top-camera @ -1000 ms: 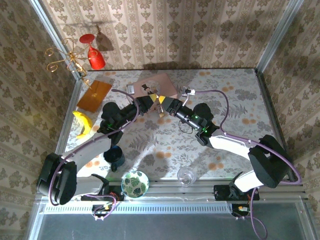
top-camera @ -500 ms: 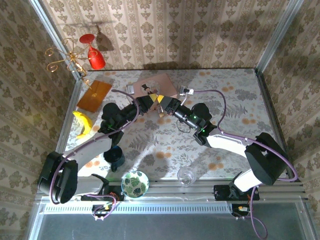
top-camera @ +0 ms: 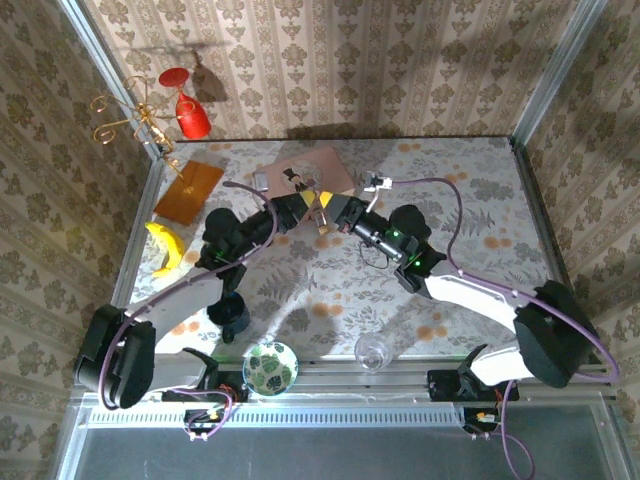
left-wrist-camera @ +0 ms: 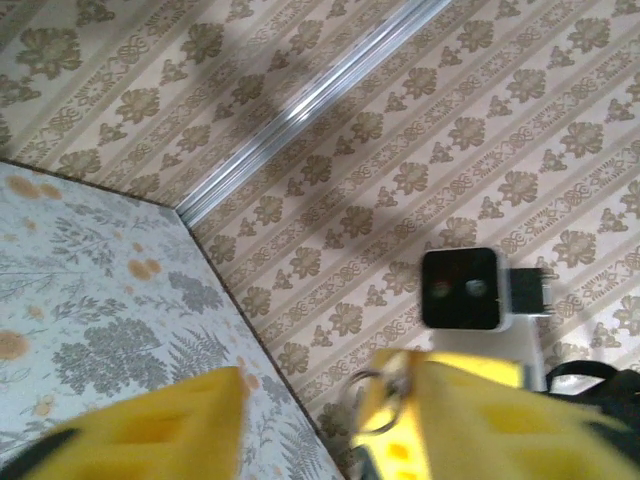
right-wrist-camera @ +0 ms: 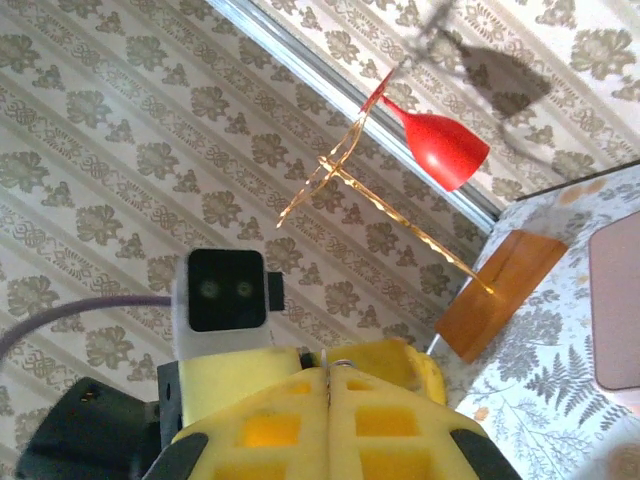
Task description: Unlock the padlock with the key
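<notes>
My right claw (right-wrist-camera: 330, 380) is pinched flat on what I take for the key (right-wrist-camera: 340, 361) (its ring (left-wrist-camera: 384, 393) peeks out). My left claw (left-wrist-camera: 300, 400), fingers apart, faces it tip-to-tip. The padlock (top-camera: 260, 179), I judge, lies beyond my left claw, beside the pink box (top-camera: 325, 163). The ring may snag a left finger, twisting the key loose.

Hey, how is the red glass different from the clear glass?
The red glass is solid red; the clear glass is see-through. The red glass hangs bowl-down, tilted, on the gold rack in the far left corner; the clear glass stands mouth-up at the table's near edge. Both are drinking glasses.
</notes>
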### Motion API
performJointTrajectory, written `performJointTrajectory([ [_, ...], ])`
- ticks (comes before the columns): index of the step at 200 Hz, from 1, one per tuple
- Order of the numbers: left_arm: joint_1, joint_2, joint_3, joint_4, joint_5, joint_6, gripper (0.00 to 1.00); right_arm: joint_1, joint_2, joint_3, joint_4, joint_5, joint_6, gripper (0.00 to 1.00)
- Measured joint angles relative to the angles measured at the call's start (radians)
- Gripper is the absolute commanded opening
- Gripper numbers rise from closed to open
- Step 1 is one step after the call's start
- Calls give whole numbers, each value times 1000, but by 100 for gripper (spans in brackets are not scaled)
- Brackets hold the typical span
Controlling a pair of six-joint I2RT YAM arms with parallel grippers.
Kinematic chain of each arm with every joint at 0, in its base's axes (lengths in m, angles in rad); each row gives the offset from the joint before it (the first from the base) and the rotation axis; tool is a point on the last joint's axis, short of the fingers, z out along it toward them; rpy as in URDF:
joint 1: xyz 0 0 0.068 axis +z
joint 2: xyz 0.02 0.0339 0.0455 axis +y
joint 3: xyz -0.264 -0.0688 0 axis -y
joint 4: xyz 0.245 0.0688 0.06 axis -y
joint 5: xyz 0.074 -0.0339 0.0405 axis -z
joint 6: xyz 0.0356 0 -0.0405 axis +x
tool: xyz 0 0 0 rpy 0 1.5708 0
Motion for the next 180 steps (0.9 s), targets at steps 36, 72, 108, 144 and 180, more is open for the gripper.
performJointTrajectory([
  [36, 65, -107, -19, -111, 0, 43, 80, -16, -137, 80, -327, 16, -124, 0],
  [72, 127, -266, 37, -357, 29, 225, 83, -74, -184, 327, -834, -32, -306, 0],
  [108, 130, -304, 199, -645, 150, 498, 73, -92, -169, 605, -1282, -113, -527, 0],
  [144, 101, -248, 309, -860, 275, 720, 62, -92, -72, 726, -1551, -231, -724, 0],
  [180, 8, -140, 436, -1072, 335, 924, 55, -89, 46, 803, -1730, -316, -878, 0],
])
